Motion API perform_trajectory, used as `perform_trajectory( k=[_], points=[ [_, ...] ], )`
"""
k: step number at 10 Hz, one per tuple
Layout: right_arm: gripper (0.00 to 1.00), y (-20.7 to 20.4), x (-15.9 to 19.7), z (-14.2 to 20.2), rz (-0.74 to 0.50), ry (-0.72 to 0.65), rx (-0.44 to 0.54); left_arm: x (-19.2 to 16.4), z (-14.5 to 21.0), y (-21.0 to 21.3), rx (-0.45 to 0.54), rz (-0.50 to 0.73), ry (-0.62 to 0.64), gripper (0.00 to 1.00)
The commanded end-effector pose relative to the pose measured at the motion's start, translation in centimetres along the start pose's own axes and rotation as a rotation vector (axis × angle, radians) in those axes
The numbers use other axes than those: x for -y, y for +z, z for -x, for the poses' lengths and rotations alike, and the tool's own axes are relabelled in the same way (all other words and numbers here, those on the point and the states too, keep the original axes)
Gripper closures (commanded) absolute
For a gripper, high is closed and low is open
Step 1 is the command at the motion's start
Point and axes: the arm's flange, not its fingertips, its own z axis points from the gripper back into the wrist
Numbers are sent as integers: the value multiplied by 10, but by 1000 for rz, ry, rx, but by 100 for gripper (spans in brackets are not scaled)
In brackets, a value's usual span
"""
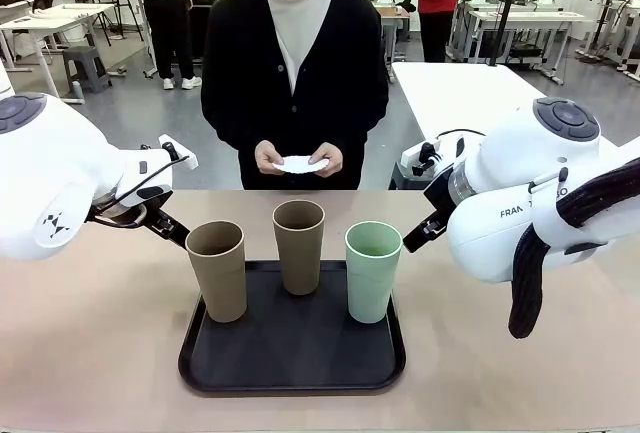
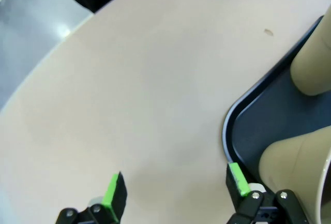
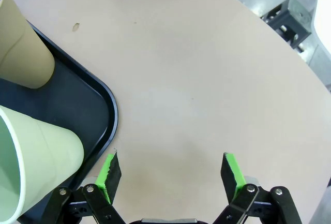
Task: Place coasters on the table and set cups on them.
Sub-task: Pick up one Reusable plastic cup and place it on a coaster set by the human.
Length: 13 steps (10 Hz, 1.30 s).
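1. Beige surface (image 1: 90, 353), black tray (image 1: 290, 385) low in the middle of the front view, and three cups stand on that tray: left tan cup (image 1: 217, 268), middle tan cup (image 1: 299, 246) a little farther back, mint cup (image 1: 372, 271) on the right.
2. The left arm comes in from the left edge, wrist angled down toward the tray, its tip just beside the left tan cup.
3. Its wrist camera shows the left gripper (image 2: 175, 182) spread wide over bare surface, with nothing between the green pads (image 2: 111, 193). One pad sits just beside the tray's rounded corner.
4. The right arm mirrors it from the right edge, forearm bulky in the foreground, a black sleeved cable hanging off it, wrist aimed at the mint cup.
5. The right gripper (image 3: 170, 168) is also wide open and empty above the surface, with the tray edge near one finger.
6. All three cups are upright: long axis vertical, wide mouths up, narrow bases down on the tray. None lies on its side.
7. The coasters (image 1: 300, 164) are thin and white, lying flat at the top centre between the person's hands (image 1: 328, 160), beyond the far edge of the surface. How many there are I cannot tell.
8. The front view gives the person and the coasters. The wrist views give the gaps between the fingers and close-up cup walls.
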Motion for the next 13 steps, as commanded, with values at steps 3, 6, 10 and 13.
perform_trajectory(
  k=[3, 6, 10, 13],
  points=[
    [0, 62, 26, -17, -18, -43, 23, -32, -27, 67, 9, -17, 64, 0],
    [0, 131, -5, 29, 12, -60, -219, 4, 7, 154, -153, 201, 1, 0],
    [0, 173, -60, 87, 178, -62, -330, 42, 68, 201, -259, 38, 51, 0],
    [0, 172, -22, 25, 102, -65, -347, 25, 26, 211, -257, 136, 4, 0]
  ],
)
